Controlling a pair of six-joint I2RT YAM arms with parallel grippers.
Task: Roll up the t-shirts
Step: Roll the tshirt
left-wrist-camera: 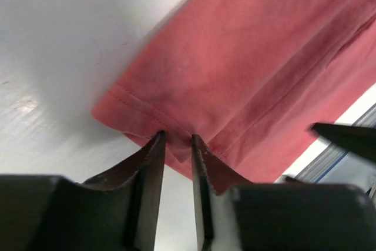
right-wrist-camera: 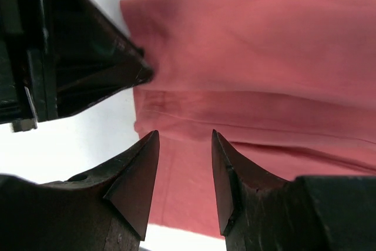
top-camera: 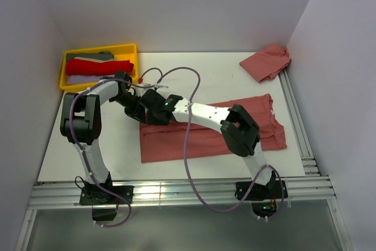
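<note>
A dusty salmon-red t-shirt [top-camera: 211,130] lies folded flat in a long strip across the middle of the table. My left gripper [top-camera: 136,110] is at its far-left corner. In the left wrist view the jaws [left-wrist-camera: 177,138] stand nearly closed, with the shirt's [left-wrist-camera: 252,57] hem corner between their tips, not yet pinched. My right gripper [top-camera: 154,113] is right beside it, open, its tips [right-wrist-camera: 185,133] just above the shirt's [right-wrist-camera: 264,45] left edge and holding nothing. The left gripper [right-wrist-camera: 88,57] shows at the upper left of the right wrist view.
A second salmon-red shirt [top-camera: 267,62] lies crumpled at the back right. A yellow tray [top-camera: 130,48] at the back left holds grey [top-camera: 91,56], bright red [top-camera: 97,66] and lavender [top-camera: 88,79] shirts. Metal rails run along the right and near table edges.
</note>
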